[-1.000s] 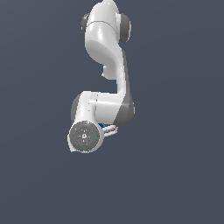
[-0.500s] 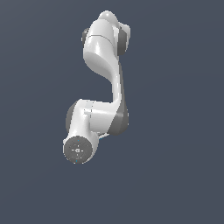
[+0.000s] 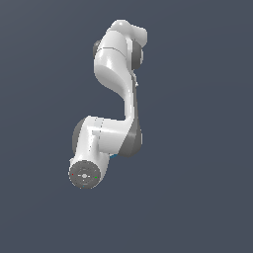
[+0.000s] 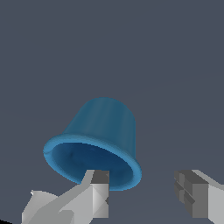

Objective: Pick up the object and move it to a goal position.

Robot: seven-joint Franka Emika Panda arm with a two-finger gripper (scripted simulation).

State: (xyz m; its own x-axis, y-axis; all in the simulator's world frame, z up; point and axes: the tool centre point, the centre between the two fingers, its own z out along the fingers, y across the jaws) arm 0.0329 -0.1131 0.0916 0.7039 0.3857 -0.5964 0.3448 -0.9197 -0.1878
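The object is a bright blue tapered cup (image 4: pixel 101 131) lying tilted on the grey floor, its rimmed mouth turned toward the wrist camera and its narrower base pointing away. My gripper (image 4: pixel 142 179) is open. One finger (image 4: pixel 98 188) overlaps the cup's rim, though I cannot tell if it touches, and the other finger (image 4: pixel 194 192) stands well clear to the side. The cup is not between the fingers. In the exterior view the white arm (image 3: pixel 116 89) covers the fingers, and only a blue sliver of the cup (image 3: pixel 112 156) shows beside the wrist.
A plain dark grey floor (image 3: pixel 197 148) fills both views. No other objects, walls or edges show.
The arm's wrist end has swung lower in the picture and toward the exterior view's left. It now hides some of the blue that showed beside it a second ago.
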